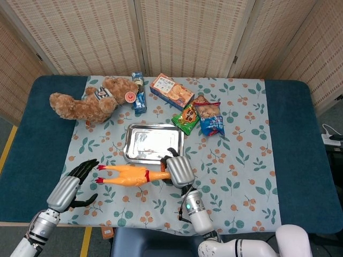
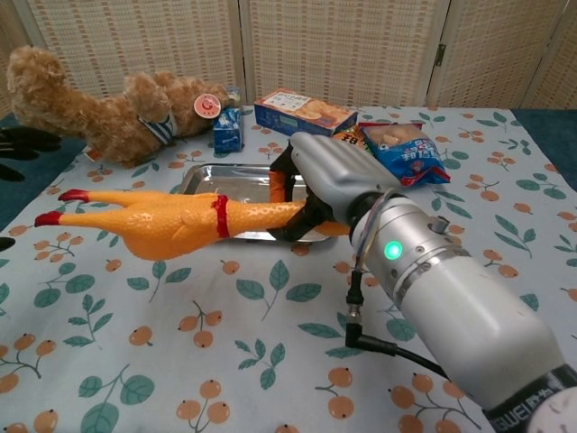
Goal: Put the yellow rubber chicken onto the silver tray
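Observation:
The yellow rubber chicken [image 1: 127,174] [image 2: 167,222] hangs level above the tablecloth, red feet pointing left, its neck gripped by my right hand [image 1: 177,170] [image 2: 332,182]. It hovers just in front of the near edge of the silver tray [image 1: 154,143] [image 2: 239,184], which has nothing in it. My left hand [image 1: 75,182] is raised at the table's near left, fingers spread and holding nothing, close to the chicken's feet; in the chest view only its dark fingertips [image 2: 18,137] show at the left edge.
A brown teddy bear [image 1: 88,100] lies at the back left beside a small blue carton [image 1: 139,96]. An orange biscuit box [image 1: 171,91], a green snack bag [image 1: 187,118] and a blue snack bag [image 1: 210,118] lie behind and right of the tray.

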Motion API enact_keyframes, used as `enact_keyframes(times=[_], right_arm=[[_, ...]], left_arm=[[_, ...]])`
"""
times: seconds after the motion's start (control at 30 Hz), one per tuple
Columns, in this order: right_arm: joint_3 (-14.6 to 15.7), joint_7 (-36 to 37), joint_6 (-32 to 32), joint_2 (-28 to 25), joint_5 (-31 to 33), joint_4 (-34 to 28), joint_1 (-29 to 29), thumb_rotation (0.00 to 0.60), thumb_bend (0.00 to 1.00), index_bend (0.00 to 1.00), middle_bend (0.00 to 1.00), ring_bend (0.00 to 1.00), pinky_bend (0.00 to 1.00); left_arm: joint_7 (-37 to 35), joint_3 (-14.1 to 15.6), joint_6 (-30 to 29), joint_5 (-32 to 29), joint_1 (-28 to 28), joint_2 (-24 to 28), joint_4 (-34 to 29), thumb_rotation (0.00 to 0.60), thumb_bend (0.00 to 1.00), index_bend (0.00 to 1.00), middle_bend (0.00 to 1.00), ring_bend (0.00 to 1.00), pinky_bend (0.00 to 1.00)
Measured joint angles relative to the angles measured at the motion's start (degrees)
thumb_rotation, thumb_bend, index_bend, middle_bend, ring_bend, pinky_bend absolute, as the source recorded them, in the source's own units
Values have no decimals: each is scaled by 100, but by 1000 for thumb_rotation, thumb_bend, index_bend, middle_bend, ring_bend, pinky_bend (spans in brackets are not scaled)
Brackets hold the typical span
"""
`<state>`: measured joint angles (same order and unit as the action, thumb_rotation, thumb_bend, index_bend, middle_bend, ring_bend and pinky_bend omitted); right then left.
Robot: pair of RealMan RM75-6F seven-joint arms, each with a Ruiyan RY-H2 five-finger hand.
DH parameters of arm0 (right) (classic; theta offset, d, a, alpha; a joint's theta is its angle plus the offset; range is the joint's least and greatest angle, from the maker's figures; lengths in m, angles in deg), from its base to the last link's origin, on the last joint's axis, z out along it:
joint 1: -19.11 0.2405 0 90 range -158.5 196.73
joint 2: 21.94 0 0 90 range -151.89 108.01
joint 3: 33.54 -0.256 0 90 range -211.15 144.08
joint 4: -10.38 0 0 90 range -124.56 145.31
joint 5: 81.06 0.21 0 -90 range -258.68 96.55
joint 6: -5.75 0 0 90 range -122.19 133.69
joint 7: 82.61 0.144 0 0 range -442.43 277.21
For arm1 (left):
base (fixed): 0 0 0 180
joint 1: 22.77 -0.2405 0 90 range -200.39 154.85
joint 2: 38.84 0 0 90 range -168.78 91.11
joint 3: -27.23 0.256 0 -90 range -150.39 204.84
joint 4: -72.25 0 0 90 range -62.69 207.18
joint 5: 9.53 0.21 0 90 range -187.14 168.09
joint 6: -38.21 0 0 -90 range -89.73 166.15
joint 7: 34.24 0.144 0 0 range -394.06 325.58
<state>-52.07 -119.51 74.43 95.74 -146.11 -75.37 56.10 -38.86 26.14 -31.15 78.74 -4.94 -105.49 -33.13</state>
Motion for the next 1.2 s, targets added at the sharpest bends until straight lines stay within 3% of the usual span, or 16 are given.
enact_keyframes(times=[0.17, 0.5, 0.83, 1.2], right_arm=[[-76, -73, 94, 73, 48, 45, 92, 600, 244, 876, 550, 553, 670], [-132, 96, 270, 149, 22, 112, 143, 600, 244, 882, 554, 553, 668], [-73, 212, 365, 444, -33, 297, 216, 600, 244, 885, 556, 555, 668], [-30, 198, 350, 428, -31, 277, 232, 600, 244, 887, 557, 555, 668]], left_arm=[[1093, -298, 286, -803, 279, -262, -184, 600, 302, 0, 0, 0, 99], [1626, -471, 920, -1838, 742, -401, -743, 600, 279, 0, 0, 0, 99], [1816, -620, 790, -2090, 956, -894, -646, 600, 274, 0, 0, 0, 97], [1956, -592, 510, -1748, 1004, -1033, -107, 600, 273, 0, 0, 0, 83]])
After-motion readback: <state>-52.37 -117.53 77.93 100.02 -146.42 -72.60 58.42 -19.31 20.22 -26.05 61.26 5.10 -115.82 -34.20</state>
